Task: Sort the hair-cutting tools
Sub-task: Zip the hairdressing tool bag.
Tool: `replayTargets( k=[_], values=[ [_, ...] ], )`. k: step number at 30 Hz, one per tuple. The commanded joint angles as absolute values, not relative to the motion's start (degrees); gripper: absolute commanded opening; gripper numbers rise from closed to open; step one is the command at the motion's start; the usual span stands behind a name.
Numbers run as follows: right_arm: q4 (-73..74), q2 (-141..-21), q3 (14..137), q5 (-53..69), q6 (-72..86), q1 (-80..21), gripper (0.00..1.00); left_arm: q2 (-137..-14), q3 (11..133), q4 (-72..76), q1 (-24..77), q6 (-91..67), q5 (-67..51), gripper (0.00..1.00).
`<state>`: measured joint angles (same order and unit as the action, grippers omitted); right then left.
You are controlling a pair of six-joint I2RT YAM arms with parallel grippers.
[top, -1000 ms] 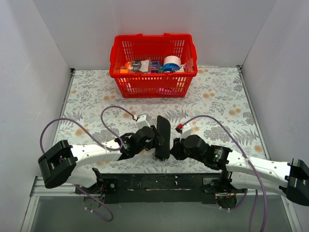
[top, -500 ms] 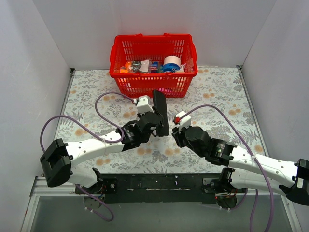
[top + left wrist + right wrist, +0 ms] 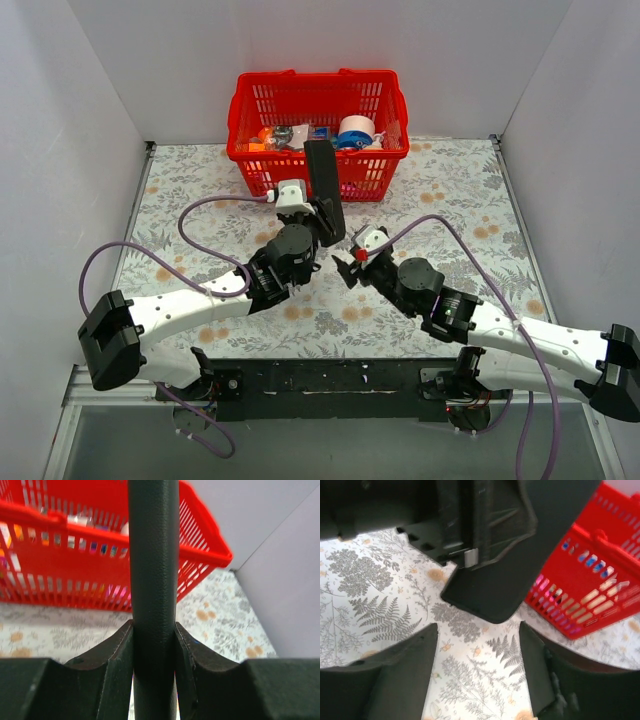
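**Right gripper (image 3: 477,641) has let go; pouch (image 3: 322,178) now held by left gripper (image 3: 154,640) alone.**
Left clamps it upright, lifted nearer the basket (image 3: 320,76); right jaws stand wide just beside it. The tools are not in view, so sorting likely unstarted.

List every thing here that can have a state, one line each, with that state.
black pouch: gripped, held upright, apparently lifted off the table.
left end effector: shut on the black pouch.
right end effector: open, empty, close to the pouch's lower corner.
red basket: upright at the table's far edge, holding assorted items.
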<state>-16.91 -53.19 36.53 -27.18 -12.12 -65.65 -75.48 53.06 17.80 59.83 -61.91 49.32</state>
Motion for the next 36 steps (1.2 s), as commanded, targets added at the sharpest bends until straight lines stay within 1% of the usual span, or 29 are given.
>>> replayTargets(
  k=[1,2,3,4,5,8,11,12,15,22,26,36],
  values=[
    [-24.0,-54.5,38.5,-22.6,-15.8,-65.8,0.59,-72.2,53.4,37.4,59.9,-48.7,50.5,0.00],
    [-24.0,-54.7,38.5,-22.0,-15.6,-65.8,0.48,-72.1,53.5,38.4,59.9,-48.0,50.3,0.00],
    [-24.1,-54.8,38.1,-21.8,-15.1,-65.9,0.29,-71.9,53.6,39.4,59.9,-47.6,50.3,0.00],
    [-24.9,-54.7,37.9,-21.7,-14.7,-65.9,0.22,-71.5,53.8,39.5,59.9,-47.2,50.0,0.00],
    [-25.7,-54.6,37.4,-21.4,-14.2,-65.8,0.19,-71.5,53.9,39.8,59.9,-47.0,50.1,0.00],
    [-30.6,-54.2,34.8,-20.9,-13.2,-65.9,0.19,-70.3,54.4,37.3,59.9,-49.8,50.5,0.00],
    [-32.9,-55.4,34.1,-19.8,-12.2,-65.8,0.26,-68.8,53.9,35.7,59.9,-52.8,51.0,0.00],
    [-34.4,-56.2,34.1,-19.5,-12.0,-65.8,0.32,-68.6,54.2,35.2,59.9,-53.5,51.1,0.00],
    [-37.8,-58.0,33.5,-18.5,-11.5,-65.8,0.36,-67.9,54.6,33.0,59.9,-56.2,51.7,0.00],
    [-42.3,-59.9,34.0,-16.9,-12.0,-65.8,0.36,-66.1,55.5,25.7,59.9,-64.0,52.4,0.00],
    [-41.9,-60.3,35.7,-14.6,-12.2,-65.8,0.35,-65.7,55.2,22.2,59.9,-67.1,53.2,0.00],
    [-41.0,-60.1,37.0,-12.2,-12.4,-65.9,0.33,-65.4,54.8,21.4,59.9,-68.7,53.4,0.00]
  ],
)
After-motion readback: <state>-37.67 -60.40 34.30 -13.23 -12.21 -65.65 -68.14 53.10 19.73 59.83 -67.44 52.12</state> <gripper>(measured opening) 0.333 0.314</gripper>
